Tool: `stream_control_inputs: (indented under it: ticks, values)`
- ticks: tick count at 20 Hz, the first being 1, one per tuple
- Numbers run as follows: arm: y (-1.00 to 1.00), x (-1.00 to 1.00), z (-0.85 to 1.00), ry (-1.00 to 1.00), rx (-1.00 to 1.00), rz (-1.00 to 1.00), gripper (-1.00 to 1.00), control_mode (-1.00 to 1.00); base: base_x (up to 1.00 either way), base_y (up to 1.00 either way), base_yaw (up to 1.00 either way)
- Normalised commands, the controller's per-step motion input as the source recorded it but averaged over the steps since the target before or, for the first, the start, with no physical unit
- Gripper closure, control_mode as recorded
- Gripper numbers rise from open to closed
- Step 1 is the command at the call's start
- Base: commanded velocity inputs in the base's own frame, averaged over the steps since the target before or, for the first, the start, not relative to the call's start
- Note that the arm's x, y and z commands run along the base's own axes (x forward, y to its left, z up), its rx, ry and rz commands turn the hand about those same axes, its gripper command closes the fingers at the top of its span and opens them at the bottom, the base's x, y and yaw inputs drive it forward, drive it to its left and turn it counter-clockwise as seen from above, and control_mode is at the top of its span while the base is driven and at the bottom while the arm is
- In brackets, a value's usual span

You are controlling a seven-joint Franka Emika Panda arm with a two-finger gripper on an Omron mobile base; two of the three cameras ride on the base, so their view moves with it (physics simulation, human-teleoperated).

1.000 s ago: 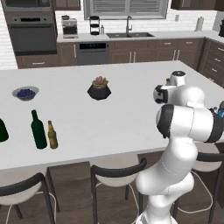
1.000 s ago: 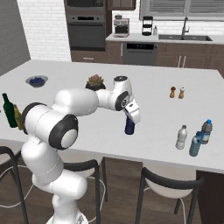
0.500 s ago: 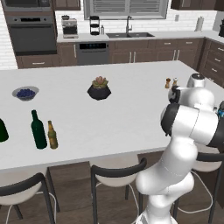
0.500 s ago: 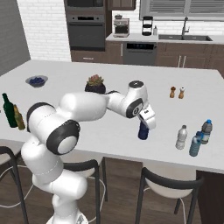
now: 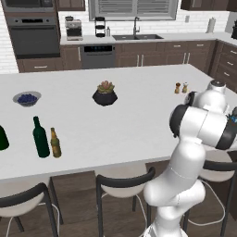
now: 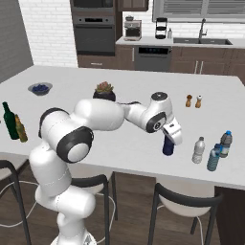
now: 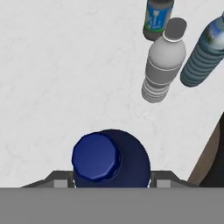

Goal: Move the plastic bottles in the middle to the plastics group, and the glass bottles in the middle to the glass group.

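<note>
We look down the hand and find the dark blue bottle (image 7: 110, 159) nearest to us, its cap facing the camera and its body set between the two fingertips (image 7: 61, 178), one on each side. The gripper (image 6: 168, 139) is pinching that blue bottle around the upper body, just under the rounded shoulder, and from the right base view the bottle stands upright at or just above the white counter (image 6: 119, 95); we cannot tell whether its base is touching down.

We judge this bottle to be light plastic, with walls that may give a little under a hard squeeze and a smooth skin that could slip. The grip below the shoulder seems the right place, though the narrowing above would not catch it. A gentle, even hold should do.

Just beyond it stands the clear water bottle (image 7: 162, 65) with its grey cap, and beside that the ribbed bluish bottle (image 7: 205, 50) and another bottle with a blue label (image 7: 156, 18); these make the plastics cluster near the counter's edge. The blue bottle is near them, a small gap apart.

Farther off, on the far left of the counter, the amber bottle (image 5: 55, 142) stands just beside the tall green wine bottle (image 5: 40, 138). Glass like that we take to be heavier, stiff and breakable.
</note>
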Motion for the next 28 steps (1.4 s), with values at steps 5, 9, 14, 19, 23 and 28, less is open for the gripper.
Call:
stream_control_inputs:
  ticks: [5, 9, 14, 19, 23, 28]
  values:
    - [-0.39, 0.0, -0.06, 0.02, 0.0, 0.0, 1.0, -1.0, 0.0, 0.0, 0.0]
    - [-0.24, 0.0, -0.08, 0.03, 0.0, -0.01, 1.0, -1.0, 0.0, 0.0, 0.0]
    - [-0.26, 0.07, -0.2, 0.0, 0.0, 0.0, 1.0, -1.0, 0.0, 0.0, 0.0]
    - [-0.04, 0.12, -0.24, 0.0, 0.0, 0.0, 1.0, -1.0, 0.0, 0.0, 0.0]
    - [0.0, 0.08, -0.25, -0.02, 0.0, 0.0, 1.0, -1.0, 0.0, 0.0, 0.0]
    - [0.0, 0.0, -0.24, -0.03, 0.0, 0.0, 1.0, -1.0, 0.0, 0.0, 0.0]
